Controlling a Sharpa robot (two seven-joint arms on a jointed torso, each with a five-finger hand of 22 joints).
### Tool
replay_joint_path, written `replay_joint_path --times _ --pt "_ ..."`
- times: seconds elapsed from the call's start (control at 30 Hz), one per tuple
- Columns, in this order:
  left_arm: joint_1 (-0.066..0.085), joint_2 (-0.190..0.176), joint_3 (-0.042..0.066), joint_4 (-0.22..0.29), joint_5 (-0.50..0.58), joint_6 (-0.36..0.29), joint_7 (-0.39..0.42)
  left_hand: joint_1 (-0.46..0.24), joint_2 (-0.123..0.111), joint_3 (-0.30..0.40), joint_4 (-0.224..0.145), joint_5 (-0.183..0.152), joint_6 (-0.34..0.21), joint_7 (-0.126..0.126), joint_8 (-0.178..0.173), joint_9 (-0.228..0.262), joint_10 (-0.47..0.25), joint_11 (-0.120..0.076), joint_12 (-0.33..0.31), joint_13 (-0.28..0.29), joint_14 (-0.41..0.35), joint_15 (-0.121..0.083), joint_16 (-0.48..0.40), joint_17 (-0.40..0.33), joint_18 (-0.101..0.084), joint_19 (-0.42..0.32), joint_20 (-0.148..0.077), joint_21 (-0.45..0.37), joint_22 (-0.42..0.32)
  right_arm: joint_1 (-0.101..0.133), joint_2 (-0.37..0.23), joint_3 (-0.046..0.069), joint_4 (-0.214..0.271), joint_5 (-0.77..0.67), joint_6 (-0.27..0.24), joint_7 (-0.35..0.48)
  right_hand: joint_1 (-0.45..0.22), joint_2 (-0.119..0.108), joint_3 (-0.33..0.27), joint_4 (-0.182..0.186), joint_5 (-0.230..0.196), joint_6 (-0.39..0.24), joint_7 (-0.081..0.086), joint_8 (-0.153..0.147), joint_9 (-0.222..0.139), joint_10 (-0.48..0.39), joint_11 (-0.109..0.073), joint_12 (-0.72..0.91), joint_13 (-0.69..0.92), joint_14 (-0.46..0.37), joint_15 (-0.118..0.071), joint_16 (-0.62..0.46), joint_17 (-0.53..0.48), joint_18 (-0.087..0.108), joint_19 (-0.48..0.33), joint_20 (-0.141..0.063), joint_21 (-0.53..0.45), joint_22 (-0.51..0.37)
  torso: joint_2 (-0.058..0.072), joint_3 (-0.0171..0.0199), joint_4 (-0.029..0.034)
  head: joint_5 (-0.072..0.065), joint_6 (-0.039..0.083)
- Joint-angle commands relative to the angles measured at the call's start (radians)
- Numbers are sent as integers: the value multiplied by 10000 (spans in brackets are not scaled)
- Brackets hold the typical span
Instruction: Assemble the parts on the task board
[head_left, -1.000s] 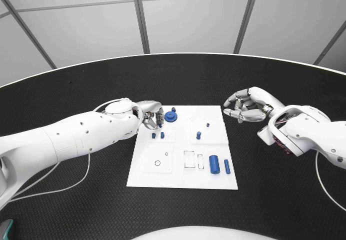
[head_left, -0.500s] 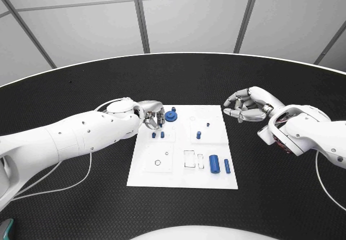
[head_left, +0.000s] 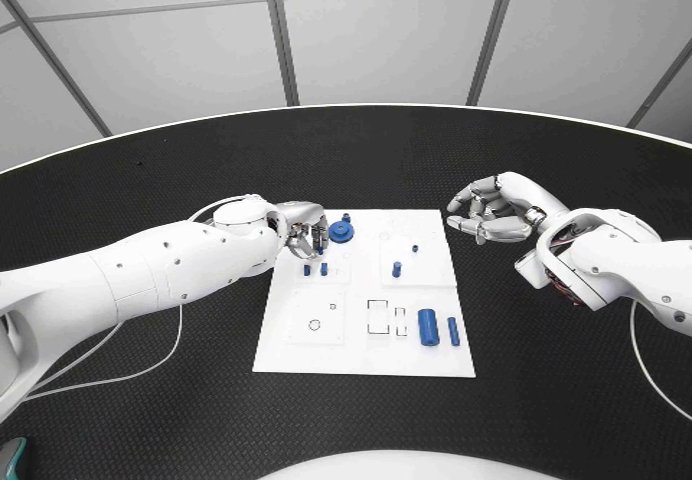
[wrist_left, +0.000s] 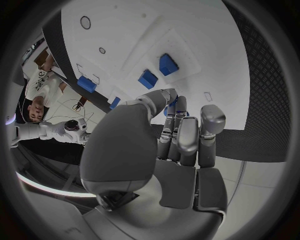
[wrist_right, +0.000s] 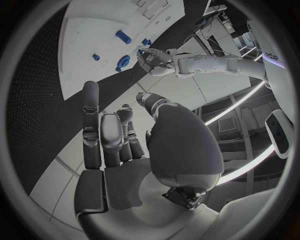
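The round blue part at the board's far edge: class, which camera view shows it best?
The head view: the round blue part sits unobstructed on the task board, beside the left hand. The right wrist view shows it small and distant. In the left wrist view I cannot pick it out.

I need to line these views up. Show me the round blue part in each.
Head view: round blue part at the task board's far-left corner, beside the left hand.
Left wrist view: a blue sliver behind the fingers, probably it.
Right wrist view: on the board, beside the left hand.
Shared landmark: the left hand.
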Motion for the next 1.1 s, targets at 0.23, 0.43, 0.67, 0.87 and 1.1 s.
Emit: replay_joint_path --times 0.23,0.43,0.67,0.87,1.1 --pt "-1 3 0 -12 -1 6 -8 -108 31 -12 -40 -42 66 25 -60 -11 58 14 -44 9 50 21 27 -20 -194 32 -2 20 -13 0 12 0 -14 0 1 2 60 -7 59 -10 39 -71 1 38 -16 -23 24 -13 11 4 -29 -69 -6 59 -49 17 -30 -2 4 -10 5 2 -7" --pt "-1 -1 0 -13 -1 6 -12 -124 27 -15 -47 -52 33 34 -98 -25 39 24 -94 8 33 28 11 -47 -174 -24 -6 -37 -88 -1 15 0 -20 0 5 3 60 -7 59 -10 39 -71 1 38 -16 -23 24 -13 11 4 -29 -69 -6 59 -49 17 -30 -2 0 -8 6 5 -5" --pt "-1 -8 -1 -22 0 28 -28 -169 -4 4 -85 -52 -341 60 -385 -141 60 44 -241 22 16 43 0 -62 -170 -63 -4 -60 -111 -1 18 0 -24 0 5 4 60 -7 59 -10 39 -71 1 38 -16 -23 24 -13 11 4 -29 -69 -6 59 -49 17 -30 -2 0 -4 1 4 -4" --pt "-1 -17 -1 -31 0 65 -87 -187 -15 4 -96 -56 -400 75 -444 -167 73 48 -288 31 4 48 -11 -97 -164 -79 -6 -75 -130 -1 4 0 -21 0 -5 2 60 -7 59 -10 39 -71 1 38 -16 -23 24 -13 11 4 -29 -69 -6 59 -49 17 -30 -2 5 3 3 5 -10" --pt "0 -32 -1 -49 -1 69 -127 -225 -84 -2 -128 -52 -544 133 -571 -222 64 97 -390 39 -85 82 -95 -307 -138 -163 2 -165 -248 -1 -8 0 -15 0 -19 4 62 -12 65 -19 41 -87 -1 62 -31 -26 20 -27 -19 7 -32 -109 -12 67 -49 16 -94 -14 5 -2 6 -3 -15"
